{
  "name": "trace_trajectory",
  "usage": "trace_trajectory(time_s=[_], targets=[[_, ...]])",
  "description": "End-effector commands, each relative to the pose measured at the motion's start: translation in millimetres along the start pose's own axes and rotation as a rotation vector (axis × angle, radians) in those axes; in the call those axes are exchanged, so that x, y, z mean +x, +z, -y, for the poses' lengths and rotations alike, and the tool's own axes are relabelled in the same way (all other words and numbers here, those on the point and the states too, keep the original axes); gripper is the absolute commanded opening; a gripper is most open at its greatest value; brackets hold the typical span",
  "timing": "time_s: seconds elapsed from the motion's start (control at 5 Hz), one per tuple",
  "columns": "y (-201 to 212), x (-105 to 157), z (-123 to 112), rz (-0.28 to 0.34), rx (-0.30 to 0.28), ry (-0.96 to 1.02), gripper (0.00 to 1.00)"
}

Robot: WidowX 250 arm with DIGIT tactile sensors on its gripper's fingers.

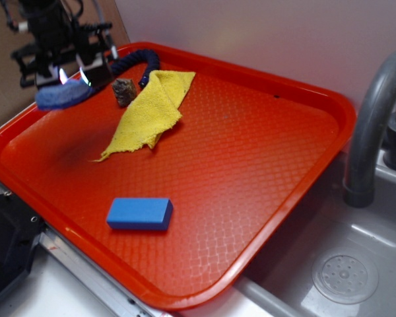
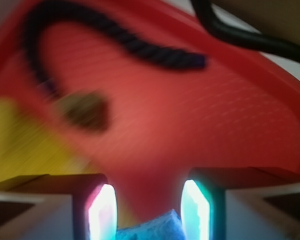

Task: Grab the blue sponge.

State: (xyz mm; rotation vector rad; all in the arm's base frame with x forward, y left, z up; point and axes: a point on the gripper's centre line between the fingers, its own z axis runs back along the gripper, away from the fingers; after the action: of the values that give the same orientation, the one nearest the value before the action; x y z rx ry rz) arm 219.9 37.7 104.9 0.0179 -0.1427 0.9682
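Exterior view: red tray (image 1: 277, 198) fills the frame, grey sink (image 1: 356, 277) at its 4 o'clock; yellow cloth (image 1: 152, 109) near tray centre-top; saturated blue block (image 1: 140, 213) toward 7 o'clock, well apart from the arm; dark rope (image 1: 135, 63) and a small brown lump (image 1: 124, 91) at 11 o'clock; claw (image 1: 72, 78) at the tray's 10 o'clock corner, fingers narrowed onto the blue sponge (image 1: 61, 97), which hangs just below them. Wrist view, blurred: sponge edge (image 2: 150, 227) sits between the lit fingertips (image 2: 101, 210). Step in hand, judged: secure the grab; keep squeeze firm but not crushing, lift straight up, clear of rope and lump. Sponge's long axis runs roughly 8-to-2 o'clock in the exterior view, crosswise to the fingers; exact tilt unclear.
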Motion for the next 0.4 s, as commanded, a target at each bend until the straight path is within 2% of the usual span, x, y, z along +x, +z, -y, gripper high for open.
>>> trace_trajectory(time_s=[0.0, 0.2], targets=[[67.8, -16.4, 13.3, -0.048, -0.174, -0.483, 0.0], [92.1, -23.7, 16.5, -0.125, -0.279, -0.661, 0.0]])
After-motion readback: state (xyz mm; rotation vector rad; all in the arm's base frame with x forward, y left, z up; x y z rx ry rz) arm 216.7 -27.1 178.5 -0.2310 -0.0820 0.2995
